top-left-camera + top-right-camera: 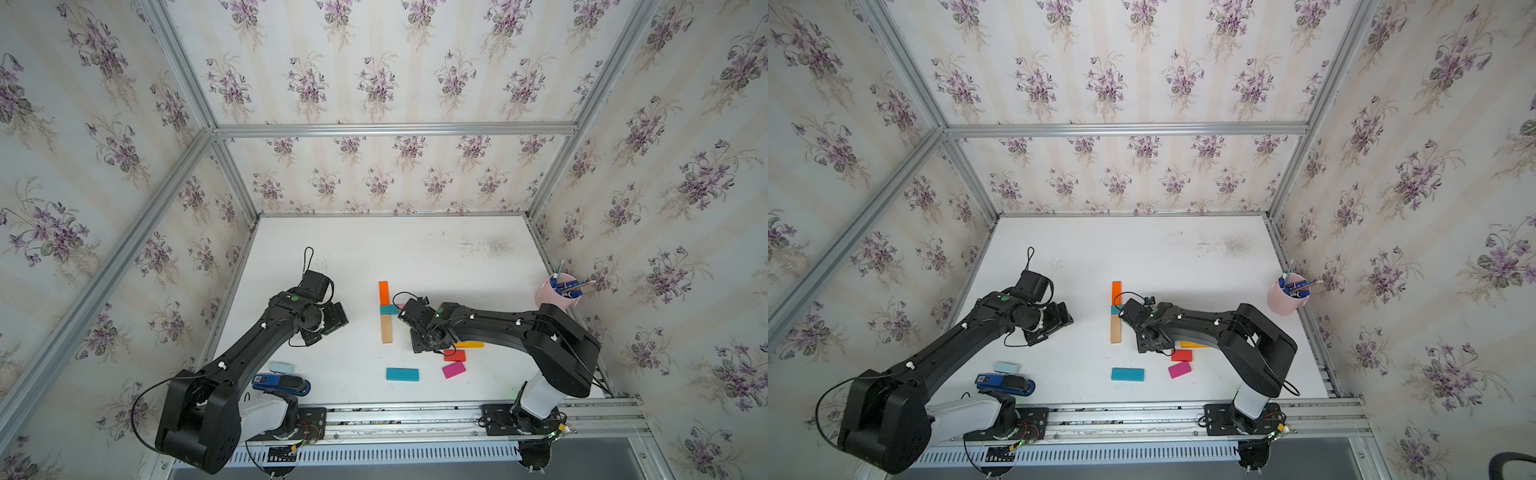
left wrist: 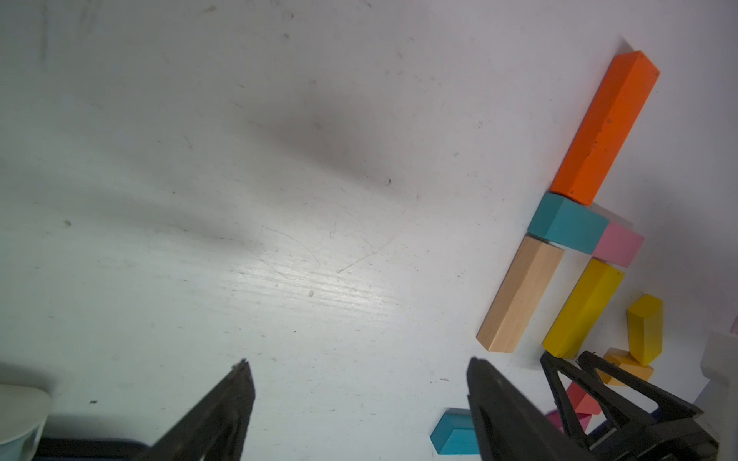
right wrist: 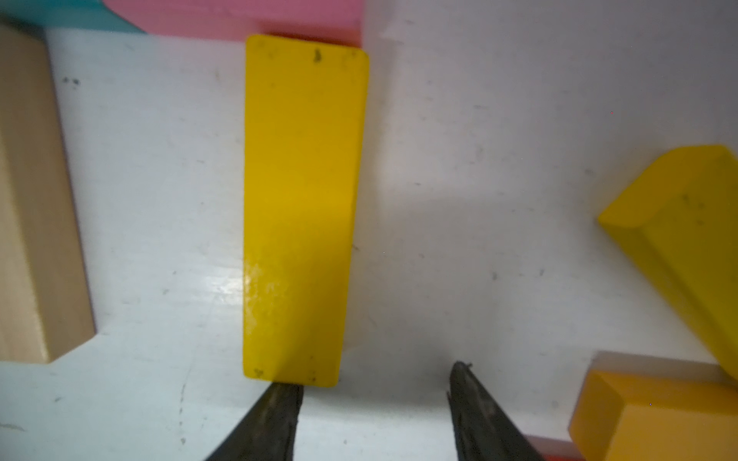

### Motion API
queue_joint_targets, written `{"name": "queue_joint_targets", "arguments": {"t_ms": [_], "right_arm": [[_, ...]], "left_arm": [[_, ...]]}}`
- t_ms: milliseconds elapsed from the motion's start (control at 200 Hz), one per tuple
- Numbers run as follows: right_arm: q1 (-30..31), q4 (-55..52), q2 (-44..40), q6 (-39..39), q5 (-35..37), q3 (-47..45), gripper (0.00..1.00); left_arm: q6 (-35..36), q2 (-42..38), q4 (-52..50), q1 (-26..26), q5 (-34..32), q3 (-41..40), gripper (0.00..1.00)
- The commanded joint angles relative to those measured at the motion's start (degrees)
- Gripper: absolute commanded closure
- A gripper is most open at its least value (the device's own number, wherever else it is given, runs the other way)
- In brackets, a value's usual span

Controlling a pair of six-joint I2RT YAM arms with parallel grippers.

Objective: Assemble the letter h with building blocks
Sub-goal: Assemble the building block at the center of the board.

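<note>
Standing partly open, the empty right gripper (image 3: 371,375) touches the yellow block (image 3: 299,199).

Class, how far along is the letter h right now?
Done: orange block, teal block and wood block form the stem; pink block extends the crossbar; yellow block lies as the leg. In hand: nothing; right fingers stand open at the leg's end, left fingers open, off aside. Left: probably only nudging straight.

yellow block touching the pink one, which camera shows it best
Right wrist: the yellow block stands large in the frame, its end meeting the pink block. Left wrist shows it smaller. In both top views the right arm hides it.
</note>
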Motion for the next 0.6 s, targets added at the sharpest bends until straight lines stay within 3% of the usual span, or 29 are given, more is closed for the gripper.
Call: {"name": "queue_joint_targets", "arguments": {"t_ms": [0, 160, 370, 490, 599], "right_arm": [[0.0, -0.8, 0.4, -0.1, 1.3, 0.2, 0.40], [0.3, -2.5, -0.6, -0.3, 1.1, 0.9, 0.42], [0.2, -9.0, -8.3, -1.8, 3.8, 7.0, 0.39], [-3.4, -9.3, -8.7, -3.9, 3.7, 12.1, 0.39], [-8.5, -7.7, -4.0, -5.5, 1.2, 16.1, 0.39]], "left_arm": [[0.4, 0.1, 0.2, 0.0, -0.7, 0.4, 0.14], [0.4, 0.0, 0.1, 0.0, -0.7, 0.4, 0.14], [0.4, -0.5, -0.1, 0.1, -0.5, 0.6, 0.14], [0.3, -0.6, -0.2, 0.0, -0.5, 1.1, 0.14], [0.3, -0.5, -0.5, 0.0, -0.6, 1.6, 0.14]]}}
